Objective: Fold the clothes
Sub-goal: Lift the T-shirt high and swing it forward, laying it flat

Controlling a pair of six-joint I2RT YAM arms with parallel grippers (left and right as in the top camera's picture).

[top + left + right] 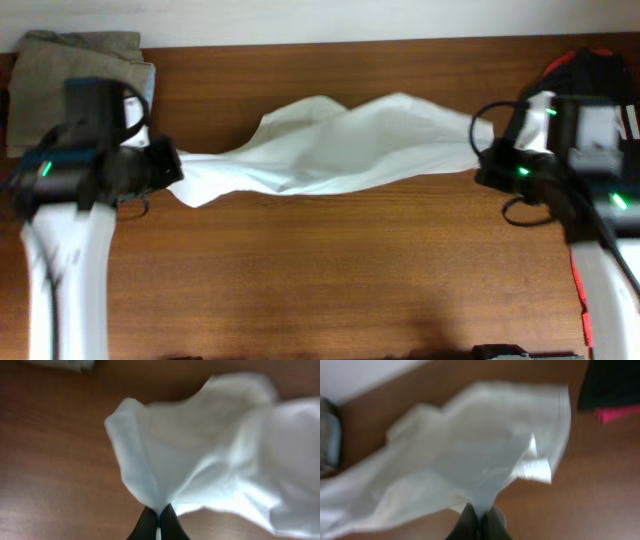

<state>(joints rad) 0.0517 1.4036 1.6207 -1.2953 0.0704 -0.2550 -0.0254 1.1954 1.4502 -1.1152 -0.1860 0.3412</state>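
The white T-shirt (pixel 340 145) is stretched out sideways between my two grippers, bunched and wrinkled, above the wooden table (pixel 330 270). My left gripper (pixel 175 165) is shut on its left end; in the left wrist view the fingers (pixel 160 512) pinch a gathered point of the T-shirt (pixel 215 455). My right gripper (pixel 482 150) is shut on its right end; in the right wrist view the fingers (pixel 481 512) pinch the T-shirt (pixel 465 450), blurred. The green collar label is not visible.
A folded olive-khaki garment (pixel 75 75) lies at the back left, behind my left arm. A black shirt with red trim (pixel 590 80) lies at the right edge under my right arm; it also shows in the right wrist view (pixel 612 385).
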